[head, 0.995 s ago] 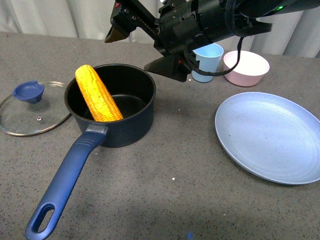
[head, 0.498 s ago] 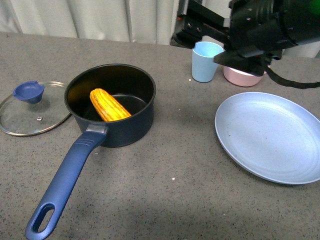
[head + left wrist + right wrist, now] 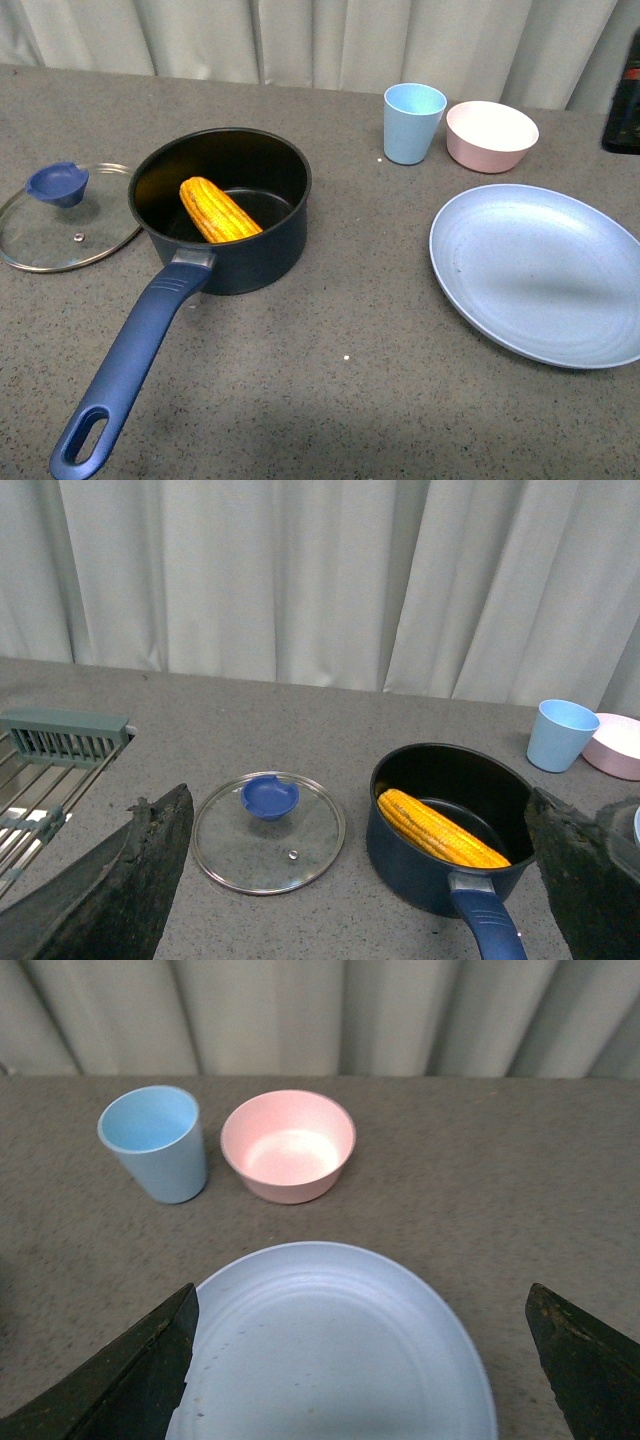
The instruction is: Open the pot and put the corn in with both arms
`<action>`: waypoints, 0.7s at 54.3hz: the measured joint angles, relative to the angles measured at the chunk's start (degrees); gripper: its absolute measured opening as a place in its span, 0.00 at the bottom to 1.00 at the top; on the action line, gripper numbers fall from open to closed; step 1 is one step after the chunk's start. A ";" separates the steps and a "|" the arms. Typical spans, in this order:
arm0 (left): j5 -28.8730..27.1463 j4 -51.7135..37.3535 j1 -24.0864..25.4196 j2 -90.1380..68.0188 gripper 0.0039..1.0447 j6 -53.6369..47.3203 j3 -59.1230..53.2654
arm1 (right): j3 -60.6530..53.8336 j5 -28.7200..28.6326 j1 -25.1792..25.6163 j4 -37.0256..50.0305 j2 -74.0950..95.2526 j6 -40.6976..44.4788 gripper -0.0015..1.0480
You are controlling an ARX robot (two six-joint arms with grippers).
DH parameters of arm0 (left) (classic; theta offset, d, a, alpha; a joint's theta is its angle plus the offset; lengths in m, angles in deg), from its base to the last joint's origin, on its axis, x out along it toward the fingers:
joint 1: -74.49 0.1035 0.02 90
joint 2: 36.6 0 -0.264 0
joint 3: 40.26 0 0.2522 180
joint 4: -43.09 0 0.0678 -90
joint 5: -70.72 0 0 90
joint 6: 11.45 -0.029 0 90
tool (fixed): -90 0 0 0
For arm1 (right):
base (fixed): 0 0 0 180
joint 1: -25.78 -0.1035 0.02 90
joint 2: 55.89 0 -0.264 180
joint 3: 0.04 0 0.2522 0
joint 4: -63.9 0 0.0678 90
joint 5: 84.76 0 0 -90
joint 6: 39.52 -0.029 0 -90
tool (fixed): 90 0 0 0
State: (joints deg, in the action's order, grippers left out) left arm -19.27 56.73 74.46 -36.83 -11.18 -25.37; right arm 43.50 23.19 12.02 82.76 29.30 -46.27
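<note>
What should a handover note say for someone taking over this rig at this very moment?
Left pincer: open, empty, above the table facing the pot and lid.
Right pincer: open, empty, over the blue plate.
Pot: uncovered, upright, handle toward the robot.
Corn: inside the pot, leaning on its near wall.
Glass lid: flat on the table beside the pot, apart from it.
Done: pot opened, corn in.
Left: nothing apparent; arms only need parking.
</note>
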 joint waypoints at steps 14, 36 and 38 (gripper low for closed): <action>0.00 0.00 0.00 0.00 0.94 0.00 0.00 | -12.09 13.05 -0.74 5.84 -12.20 1.62 0.91; 0.00 0.00 0.00 0.00 0.94 0.00 0.00 | -24.74 20.50 -1.29 7.17 -33.07 8.61 0.91; 0.00 0.00 0.00 0.00 0.94 0.00 0.00 | -25.86 20.50 -1.01 4.79 -36.46 9.03 0.91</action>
State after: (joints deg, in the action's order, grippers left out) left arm -19.27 56.73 74.46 -36.83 -11.18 -25.37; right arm 17.64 43.70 11.02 87.54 -7.16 -37.24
